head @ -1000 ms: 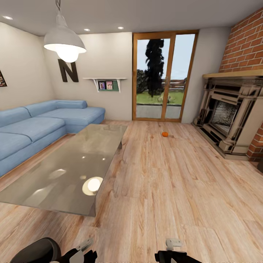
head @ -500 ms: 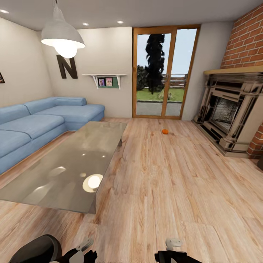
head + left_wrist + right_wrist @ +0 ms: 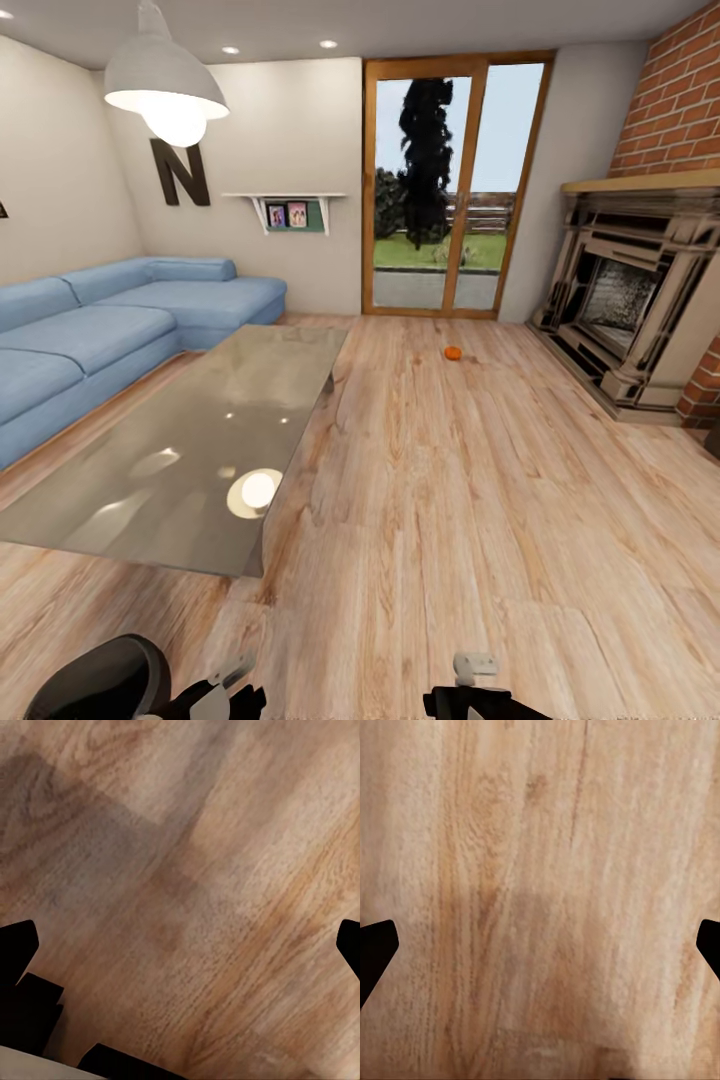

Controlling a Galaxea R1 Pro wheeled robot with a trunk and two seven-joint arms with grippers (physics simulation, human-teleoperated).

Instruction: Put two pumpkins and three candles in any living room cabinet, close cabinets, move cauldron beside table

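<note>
One small orange pumpkin (image 3: 453, 352) lies on the light plank floor of the living room, far ahead, between the glass table (image 3: 150, 470) and the fireplace (image 3: 630, 300). Both arms sit low at the bottom edge of the head view, far from the pumpkin. My left gripper (image 3: 180, 945) hangs open over bare floor, and my right gripper (image 3: 540, 945) is open over bare floor too, each with its dark fingertips wide apart and nothing between them. The candles and the cabinet are out of view, and the cauldron shows in part at the bottom left corner of the head view.
A blue corner sofa (image 3: 110, 330) runs along the left wall behind the low glass table. A pendant lamp (image 3: 165, 85) hangs over it. Glass doors (image 3: 445, 190) stand at the far wall. A dark shape (image 3: 713, 440) is cut by the right edge. Open floor stretches ahead.
The whole head view has shifted: the room sits slightly higher and larger in the picture as the camera tilts down. The pumpkin and furniture have not moved.
</note>
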